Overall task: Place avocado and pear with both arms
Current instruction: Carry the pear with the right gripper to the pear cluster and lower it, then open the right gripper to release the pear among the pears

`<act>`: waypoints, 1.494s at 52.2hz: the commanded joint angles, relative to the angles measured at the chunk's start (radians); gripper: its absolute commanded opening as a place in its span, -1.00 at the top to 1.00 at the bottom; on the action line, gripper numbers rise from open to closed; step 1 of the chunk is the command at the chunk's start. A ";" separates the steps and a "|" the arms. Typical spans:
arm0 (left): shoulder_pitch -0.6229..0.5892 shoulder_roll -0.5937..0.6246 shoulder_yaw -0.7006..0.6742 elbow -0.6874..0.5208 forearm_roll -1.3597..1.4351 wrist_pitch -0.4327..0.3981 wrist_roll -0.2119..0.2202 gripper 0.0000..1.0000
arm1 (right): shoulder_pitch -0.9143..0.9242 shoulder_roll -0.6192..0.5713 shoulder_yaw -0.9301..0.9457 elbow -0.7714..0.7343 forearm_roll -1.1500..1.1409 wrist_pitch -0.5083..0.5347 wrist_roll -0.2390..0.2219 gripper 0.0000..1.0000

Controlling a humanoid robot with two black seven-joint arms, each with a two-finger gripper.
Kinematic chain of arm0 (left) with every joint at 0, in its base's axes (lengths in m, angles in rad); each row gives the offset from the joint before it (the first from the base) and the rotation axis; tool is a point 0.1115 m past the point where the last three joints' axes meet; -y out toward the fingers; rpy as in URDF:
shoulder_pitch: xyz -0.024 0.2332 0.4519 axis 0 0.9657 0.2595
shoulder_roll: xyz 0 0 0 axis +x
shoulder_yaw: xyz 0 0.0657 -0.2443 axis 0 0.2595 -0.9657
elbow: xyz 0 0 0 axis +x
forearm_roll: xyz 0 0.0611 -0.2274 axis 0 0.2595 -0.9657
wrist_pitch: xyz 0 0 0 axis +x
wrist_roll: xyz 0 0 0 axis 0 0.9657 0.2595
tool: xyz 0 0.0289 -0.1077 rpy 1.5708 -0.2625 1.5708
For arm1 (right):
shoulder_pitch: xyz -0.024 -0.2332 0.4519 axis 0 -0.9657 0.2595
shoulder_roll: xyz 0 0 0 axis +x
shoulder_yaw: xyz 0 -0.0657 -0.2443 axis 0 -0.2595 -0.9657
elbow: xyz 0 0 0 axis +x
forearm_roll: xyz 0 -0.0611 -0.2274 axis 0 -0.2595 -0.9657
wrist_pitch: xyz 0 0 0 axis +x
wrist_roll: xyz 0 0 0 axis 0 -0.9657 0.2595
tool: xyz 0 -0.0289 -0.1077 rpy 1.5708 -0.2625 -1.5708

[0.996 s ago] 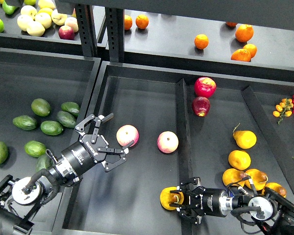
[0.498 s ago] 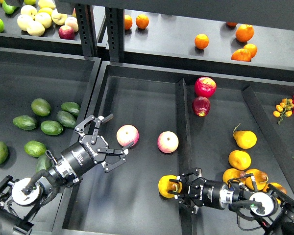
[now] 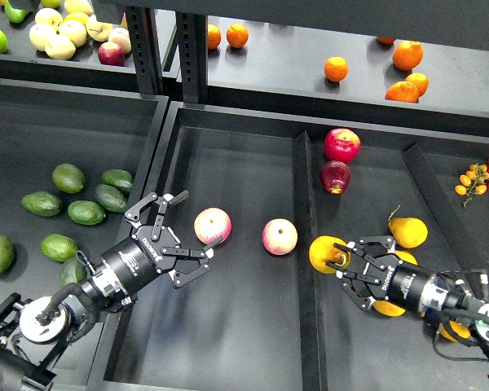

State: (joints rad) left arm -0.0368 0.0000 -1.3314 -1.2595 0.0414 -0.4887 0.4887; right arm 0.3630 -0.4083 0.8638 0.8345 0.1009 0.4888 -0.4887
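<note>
The right gripper (image 3: pixel 342 262) is clamped on the pear (image 3: pixel 325 254), holding it just right of the divider (image 3: pixel 304 244), near the other pears (image 3: pixel 408 232). White lettering on its wrist is too small to read. That arm reaches in low from the lower right. The left gripper (image 3: pixel 183 235) is spread wide beside an apple (image 3: pixel 212 226); its wrist writing is unreadable too. The avocado (image 3: pixel 109 198) lies among others in the left bin (image 3: pixel 33 130).

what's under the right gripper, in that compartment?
Under the right gripper and its arm lie yellow pears, mostly covered; their number can't be told. The held pear sits at its fingertips.
</note>
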 commanded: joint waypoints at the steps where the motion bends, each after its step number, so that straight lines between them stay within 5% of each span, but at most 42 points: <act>1: 0.006 0.000 0.000 -0.001 0.000 0.000 0.000 -0.99 | -0.065 -0.050 0.000 0.028 0.005 0.000 0.000 0.81; 17: 0.006 0.000 0.000 -0.003 -0.001 0.000 0.000 -0.99 | -0.184 -0.083 -0.002 -0.005 -0.003 0.000 0.000 0.81; 78: 0.046 0.000 0.001 -0.038 0.000 0.000 0.000 -0.99 | -0.185 -0.035 -0.014 -0.101 -0.007 0.000 0.000 0.58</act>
State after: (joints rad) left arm 0.0080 0.0000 -1.3299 -1.2946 0.0405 -0.4887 0.4887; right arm 0.1764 -0.4458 0.8499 0.7343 0.0933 0.4887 -0.4887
